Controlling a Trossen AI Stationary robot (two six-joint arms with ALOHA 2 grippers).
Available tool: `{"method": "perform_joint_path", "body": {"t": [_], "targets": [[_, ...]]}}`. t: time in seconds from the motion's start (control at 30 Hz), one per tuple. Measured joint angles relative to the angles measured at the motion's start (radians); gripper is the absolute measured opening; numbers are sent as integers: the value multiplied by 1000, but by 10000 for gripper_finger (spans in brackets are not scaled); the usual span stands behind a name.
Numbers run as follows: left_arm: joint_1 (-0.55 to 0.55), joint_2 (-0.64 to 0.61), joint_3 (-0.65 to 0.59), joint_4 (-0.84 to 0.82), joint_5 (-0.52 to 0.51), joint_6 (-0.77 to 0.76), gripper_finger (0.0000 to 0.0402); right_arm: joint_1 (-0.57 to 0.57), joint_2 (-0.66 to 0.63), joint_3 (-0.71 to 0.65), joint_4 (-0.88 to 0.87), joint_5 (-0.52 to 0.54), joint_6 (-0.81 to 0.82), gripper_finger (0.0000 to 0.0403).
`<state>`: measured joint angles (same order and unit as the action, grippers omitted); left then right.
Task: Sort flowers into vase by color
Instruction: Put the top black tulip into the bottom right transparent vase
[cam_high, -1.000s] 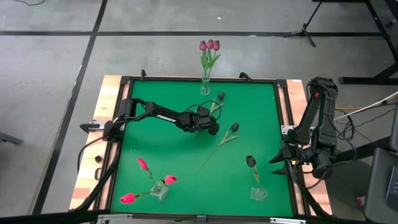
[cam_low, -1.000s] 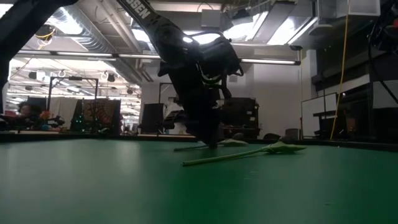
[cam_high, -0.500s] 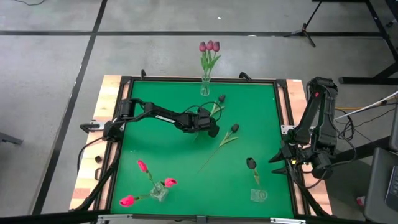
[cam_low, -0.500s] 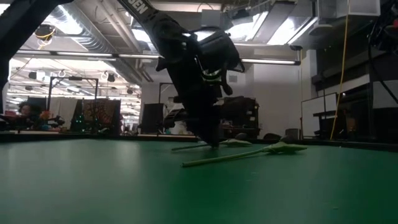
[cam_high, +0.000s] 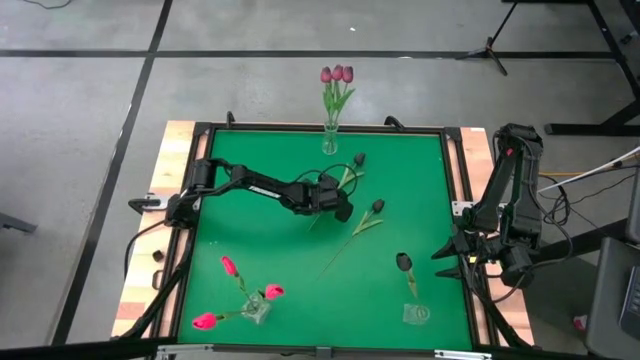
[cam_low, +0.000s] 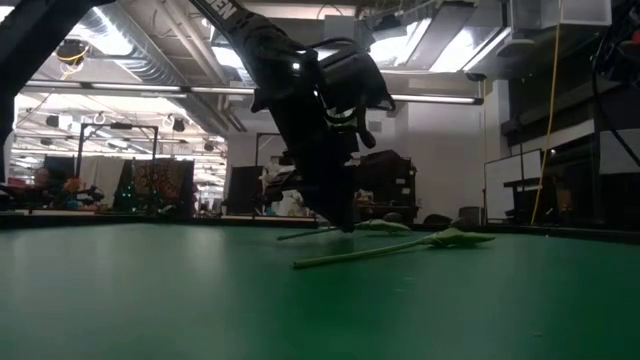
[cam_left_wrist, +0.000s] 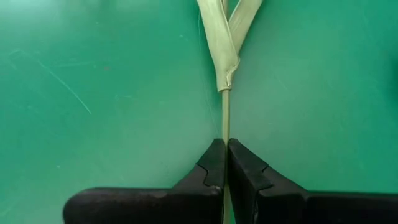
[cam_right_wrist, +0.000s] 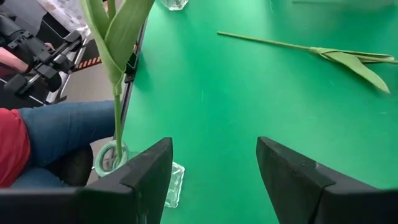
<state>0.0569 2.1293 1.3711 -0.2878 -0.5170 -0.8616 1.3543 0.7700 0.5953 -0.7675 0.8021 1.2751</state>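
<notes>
The left tool (cam_left_wrist: 224, 163) holds a near-black flower's stem (cam_left_wrist: 225, 115) near the table's (cam_high: 270, 240) far edge; the right tool (cam_right_wrist: 214, 168) stands wide.

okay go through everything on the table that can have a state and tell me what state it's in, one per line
left gripper: shut on the stem of a dark tulip
right gripper: open, empty, at the table's right edge
second dark tulip: lying loose on the mat
far vase: upright, three mauve tulips in it
near-left vase: three pink tulips
near-right vase: one dark tulip
</notes>
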Motion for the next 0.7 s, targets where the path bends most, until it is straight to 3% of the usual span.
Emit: {"method": "perform_joint_path", "body": {"t": [0.23, 0.7], "targets": [[-2, -1, 1, 4, -9, 0, 1, 0, 0, 0, -10, 5, 0, 234], [-33, -4, 6, 69, -12, 9, 1, 0, 0, 0, -35, 128, 0, 234]]}}
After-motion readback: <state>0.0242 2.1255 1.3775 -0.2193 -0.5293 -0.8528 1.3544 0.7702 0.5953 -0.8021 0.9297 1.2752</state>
